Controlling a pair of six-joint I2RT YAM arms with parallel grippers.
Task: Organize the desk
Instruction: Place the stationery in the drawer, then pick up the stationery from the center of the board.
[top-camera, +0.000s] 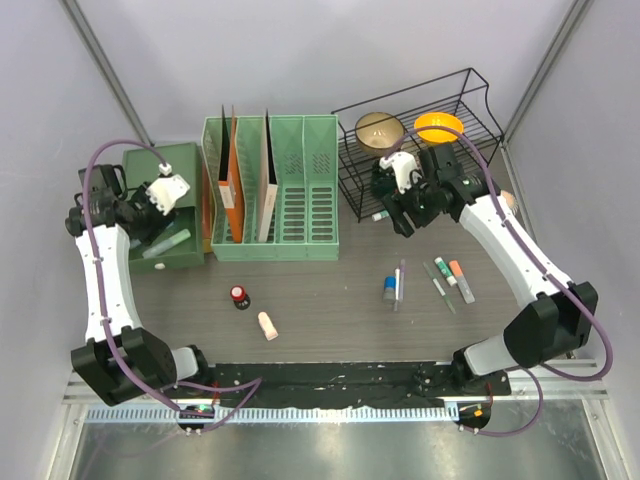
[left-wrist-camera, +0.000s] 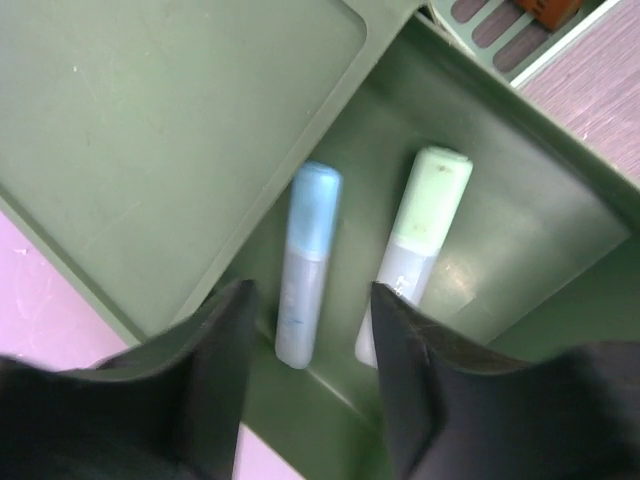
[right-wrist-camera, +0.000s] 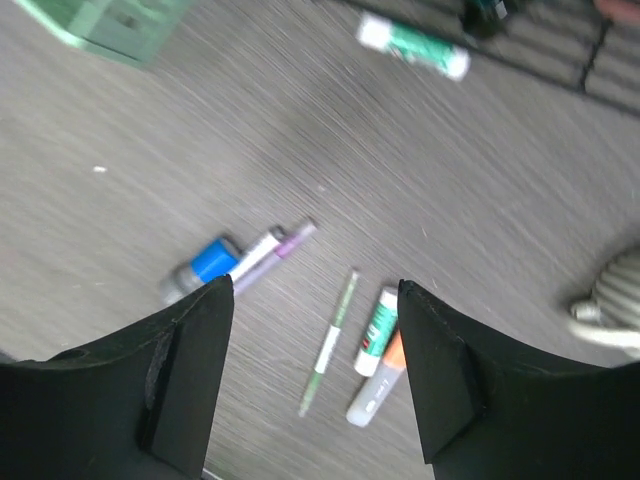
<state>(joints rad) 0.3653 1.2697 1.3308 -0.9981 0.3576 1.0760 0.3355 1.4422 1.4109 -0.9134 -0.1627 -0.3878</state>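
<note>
- The left claw (left-wrist-camera: 312, 298) hangs with its fingers parted, grasping nothing, just over a green tray (left-wrist-camera: 520, 220).
- In that tray a blue-capped marker (left-wrist-camera: 308, 262) and a green-capped marker (left-wrist-camera: 420, 240) lie side by side.
- The right claw (right-wrist-camera: 315, 292) is spread wide and empty, above the desk (right-wrist-camera: 150, 130).
- Beneath it, a thin green pen (right-wrist-camera: 333, 340) and an orange marker (right-wrist-camera: 390, 355) lie close together.
- The desk stretches out before both arms, with the tray at its left side.

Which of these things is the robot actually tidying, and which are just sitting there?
Job: desk, thin pen, orange-capped marker, blue-capped marker, red-capped bottle, blue highlighter and green highlighter in the green drawer.
Probably bystanders: file rack, wire basket, gold bowl, orange bowl.
</note>
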